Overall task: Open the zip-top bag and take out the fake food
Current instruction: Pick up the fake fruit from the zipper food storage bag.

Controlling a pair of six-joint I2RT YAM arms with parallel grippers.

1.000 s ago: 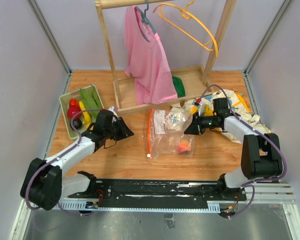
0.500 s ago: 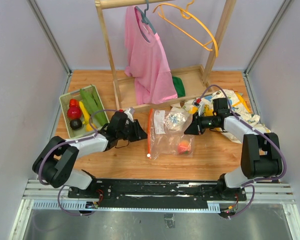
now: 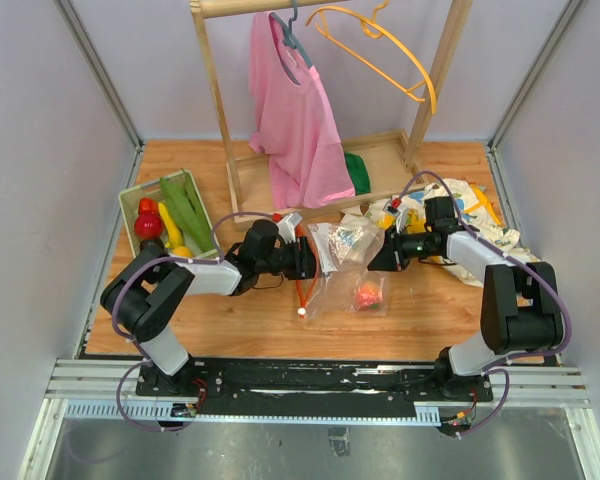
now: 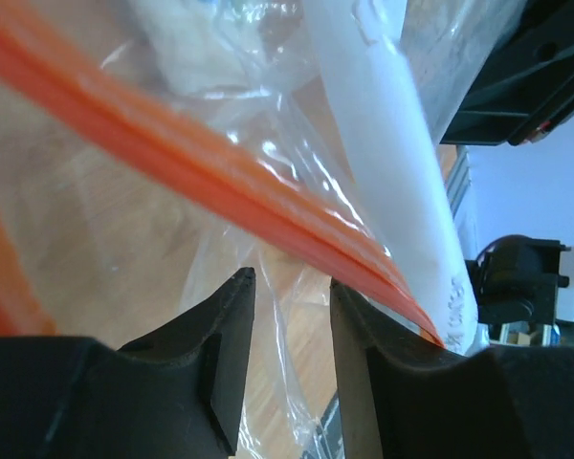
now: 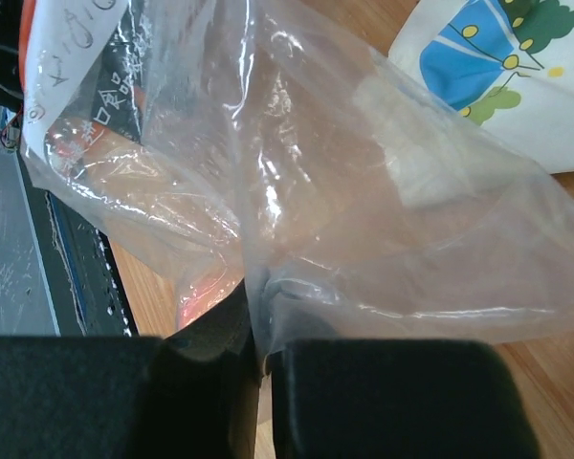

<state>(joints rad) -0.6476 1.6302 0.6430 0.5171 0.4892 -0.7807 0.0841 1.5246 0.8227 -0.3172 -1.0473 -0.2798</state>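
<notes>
The clear zip-top bag (image 3: 348,268) lies mid-table with its orange zipper strip (image 3: 300,288) on its left side. One red-orange fake food piece (image 3: 366,295) shows inside it. My left gripper (image 3: 306,262) sits at the bag's mouth. In the left wrist view the left gripper (image 4: 292,282) stands open with thin clear film in the gap, and the orange strip (image 4: 220,182) crosses just above the right fingertip (image 4: 356,311). My right gripper (image 3: 378,258) is shut on the bag's right edge, and the right wrist view shows this gripper (image 5: 261,330) pinching the film (image 5: 364,220).
A pale green tray (image 3: 129,206) with several fake food pieces stands at the left. Behind the bag is a wooden rack with a pink shirt (image 3: 295,120) and an orange hanger (image 3: 380,50). A dinosaur-print cloth (image 3: 472,205) lies under the right arm.
My left arm has swung right, from beside the tray to the bag's zipper mouth, and its jaws have widened a little. The right gripper has kept its grip in place.
</notes>
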